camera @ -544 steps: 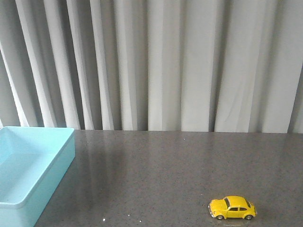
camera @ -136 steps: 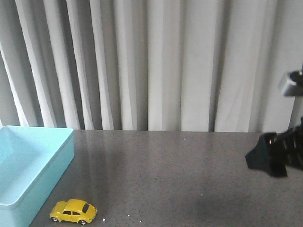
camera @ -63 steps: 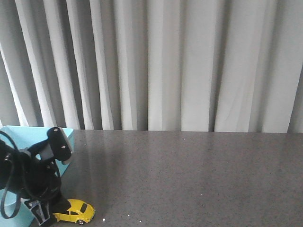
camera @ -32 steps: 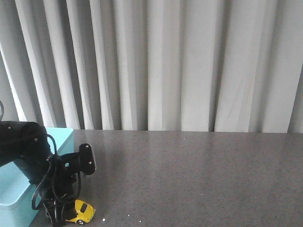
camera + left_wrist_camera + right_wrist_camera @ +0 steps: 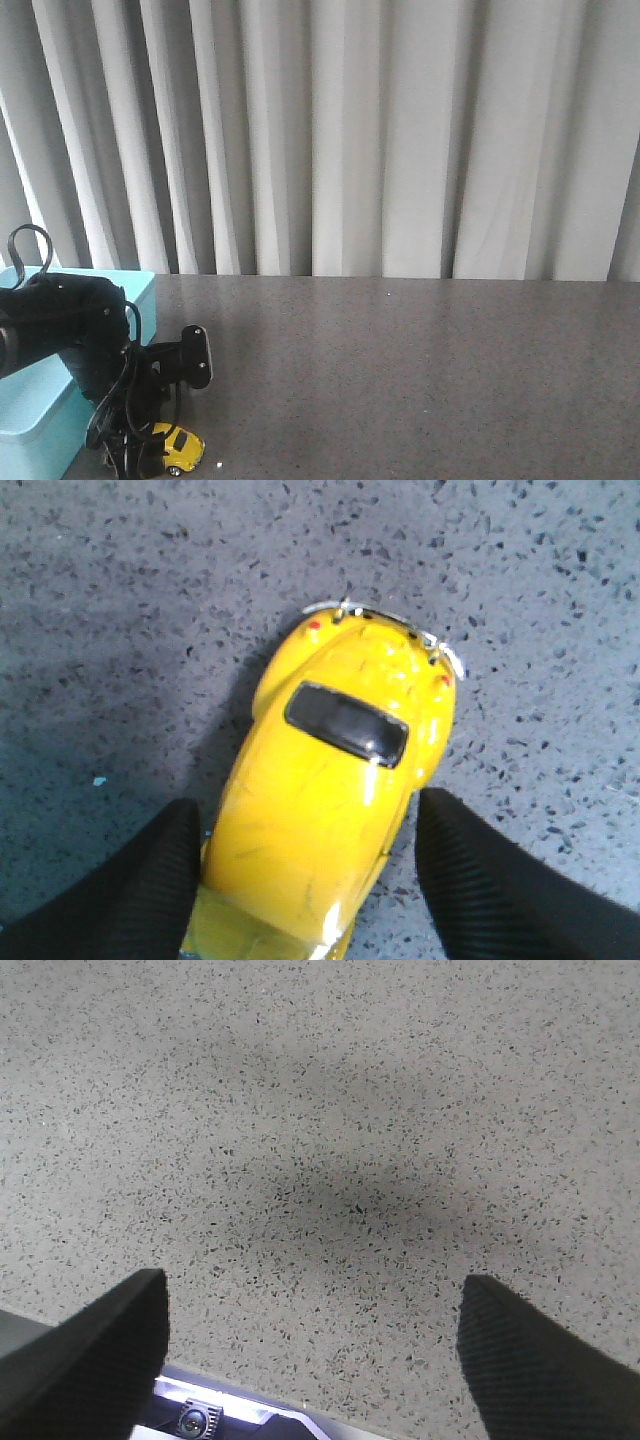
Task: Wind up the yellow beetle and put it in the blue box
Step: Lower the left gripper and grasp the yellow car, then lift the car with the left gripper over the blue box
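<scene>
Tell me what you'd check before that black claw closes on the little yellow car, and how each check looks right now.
1. Car between the fingers: ok. In the left wrist view the yellow beetle sits between the two black fingers of the left gripper.
2. Jaws open: ok, with a small gap on each side of the car.
3. Car on its wheels: ok, roof up on the grey table.
4. Car centred: cannot tell; it lies slightly askew to the fingers.
5. Blue box nearby: ok, just left of the arm in the front view.
6. Right gripper out of the way: ok, open over bare table.
</scene>
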You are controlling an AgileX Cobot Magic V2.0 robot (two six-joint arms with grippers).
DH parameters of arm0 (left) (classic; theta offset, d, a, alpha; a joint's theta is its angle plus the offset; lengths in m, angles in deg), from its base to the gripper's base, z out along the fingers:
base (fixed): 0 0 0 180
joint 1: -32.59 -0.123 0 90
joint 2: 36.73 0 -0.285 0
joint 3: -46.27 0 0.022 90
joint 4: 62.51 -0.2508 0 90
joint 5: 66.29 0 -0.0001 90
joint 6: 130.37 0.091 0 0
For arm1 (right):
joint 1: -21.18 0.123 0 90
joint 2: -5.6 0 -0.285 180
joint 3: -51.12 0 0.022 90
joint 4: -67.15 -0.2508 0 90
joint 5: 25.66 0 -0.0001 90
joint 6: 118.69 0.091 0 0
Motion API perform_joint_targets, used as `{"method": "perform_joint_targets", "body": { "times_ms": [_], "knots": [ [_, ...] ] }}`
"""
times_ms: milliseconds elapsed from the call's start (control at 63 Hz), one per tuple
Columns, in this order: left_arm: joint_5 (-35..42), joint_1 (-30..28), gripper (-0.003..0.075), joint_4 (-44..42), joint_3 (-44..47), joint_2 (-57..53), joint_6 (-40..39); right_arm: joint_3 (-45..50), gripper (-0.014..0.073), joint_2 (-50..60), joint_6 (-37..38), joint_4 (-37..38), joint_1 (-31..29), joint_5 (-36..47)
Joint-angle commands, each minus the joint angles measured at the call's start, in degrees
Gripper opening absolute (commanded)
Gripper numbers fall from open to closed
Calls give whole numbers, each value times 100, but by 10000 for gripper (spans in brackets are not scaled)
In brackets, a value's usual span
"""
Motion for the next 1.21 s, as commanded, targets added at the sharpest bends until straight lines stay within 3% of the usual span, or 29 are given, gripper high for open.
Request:
{"method": "perform_joint_targets", "body": {
  "times_ms": [0, 317, 794, 1032, 1190],
  "knots": [
    [39, 28, 427, 65, -156, -249, 7, -135, 579, 41, -62, -16, 5, 286],
    [-104, 28, 272, 145, -156, -249, -37, -135, 579, 41, -62, -16, 5, 286],
    [-111, 28, 272, 1084, -156, -1135, -164, -135, 579, 35, -62, -22, 5, 287],
    [138, 1, 272, 560, -156, -1801, -1121, -135, 579, 35, -62, -22, 5, 287],
    [477, -435, 272, 168, -156, -1909, -1855, -135, 579, 35, -62, -22, 5, 268]
  ]
}}
